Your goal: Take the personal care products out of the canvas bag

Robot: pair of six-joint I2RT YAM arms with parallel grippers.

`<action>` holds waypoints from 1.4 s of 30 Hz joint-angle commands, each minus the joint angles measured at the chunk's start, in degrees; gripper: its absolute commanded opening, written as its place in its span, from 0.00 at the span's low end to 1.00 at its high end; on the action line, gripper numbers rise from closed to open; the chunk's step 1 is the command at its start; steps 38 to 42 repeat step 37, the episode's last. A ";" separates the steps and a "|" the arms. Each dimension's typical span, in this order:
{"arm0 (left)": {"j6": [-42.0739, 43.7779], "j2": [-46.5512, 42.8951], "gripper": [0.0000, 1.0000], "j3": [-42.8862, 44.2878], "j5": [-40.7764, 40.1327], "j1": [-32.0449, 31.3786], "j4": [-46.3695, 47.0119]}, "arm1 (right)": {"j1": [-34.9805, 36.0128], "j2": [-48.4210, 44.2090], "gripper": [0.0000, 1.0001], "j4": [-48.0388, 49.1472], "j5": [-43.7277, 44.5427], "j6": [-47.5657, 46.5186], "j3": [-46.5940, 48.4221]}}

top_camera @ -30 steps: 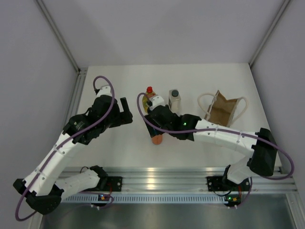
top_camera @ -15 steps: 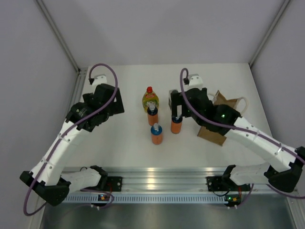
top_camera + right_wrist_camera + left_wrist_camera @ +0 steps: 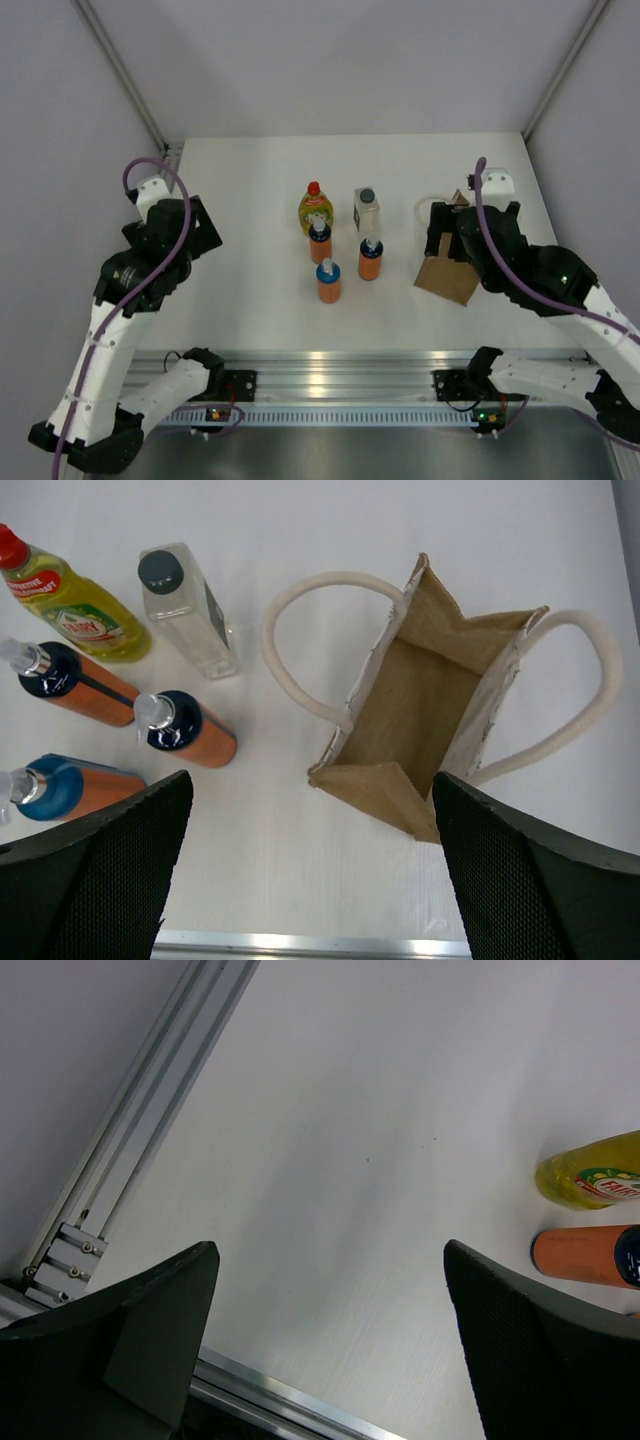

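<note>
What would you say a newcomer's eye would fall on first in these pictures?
Five bottles standing in a cluster at the table's middle draw the eye first: a yellow-green bottle, a clear rectangular bottle and three orange bottles nearer the arms. To their right stands the canvas bag, its mouth open with nothing visible inside, the open right gripper above it.
</note>
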 commanded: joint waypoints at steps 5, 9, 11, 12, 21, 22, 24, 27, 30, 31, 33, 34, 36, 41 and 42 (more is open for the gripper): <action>-0.87 -6.33 0.98 -1.56 2.48 0.36 -1.52 | -0.55 -10.38 0.99 -6.50 4.75 1.98 -5.04; 0.45 -6.96 0.98 -1.74 2.22 0.36 -1.61 | -0.55 -14.00 0.99 -6.50 5.29 0.49 -7.33; 1.15 -6.61 0.98 -1.30 2.57 0.36 -1.61 | -0.64 -14.53 0.99 -6.50 5.37 -0.65 -7.95; 1.15 -6.43 0.98 -1.21 2.74 0.36 -1.61 | -0.64 -14.80 0.99 -6.76 5.29 -0.92 -8.38; -0.87 -5.99 0.98 -1.47 2.57 0.36 -1.26 | -0.56 -15.06 0.99 -6.67 10.38 -0.92 -10.85; -1.04 -5.64 0.98 -1.56 2.39 0.27 -1.26 | -0.64 -14.89 0.99 -6.67 10.73 -1.09 -10.76; -1.31 -5.64 0.98 -1.74 2.22 0.27 -1.17 | -0.64 -14.45 0.99 -6.67 11.09 -1.44 -10.15; -1.75 -5.81 0.98 -1.83 2.04 0.27 -1.17 | -0.64 -14.10 0.99 -6.59 11.44 -1.71 -9.71; -1.92 -6.08 0.98 -2.17 1.95 0.36 -0.91 | -0.64 -13.83 0.99 -6.50 11.53 -1.97 -9.71; -1.92 -6.08 0.98 -2.18 2.13 0.27 -0.90 | -0.64 -13.83 0.99 -6.50 11.62 -1.80 -9.71; -1.75 -5.90 0.98 -2.35 2.22 0.27 -0.73 | -0.64 -13.75 0.99 -6.50 11.62 -1.71 -9.71; -1.83 -5.82 0.98 -2.44 2.30 0.36 -0.55 | -0.56 -13.74 0.99 -6.32 11.79 -1.45 -9.79; -2.01 -5.47 0.98 -2.44 2.48 0.27 -0.46 | -0.56 -13.74 0.99 -5.80 11.79 -1.62 -10.14; -2.01 -5.38 0.98 -2.44 2.57 0.36 -0.29 | -0.55 -13.66 1.00 -5.53 11.79 -2.14 -10.23; -2.01 -5.38 0.98 -2.44 2.57 0.36 -0.29 | -0.55 -13.66 1.00 -5.53 11.79 -2.14 -10.23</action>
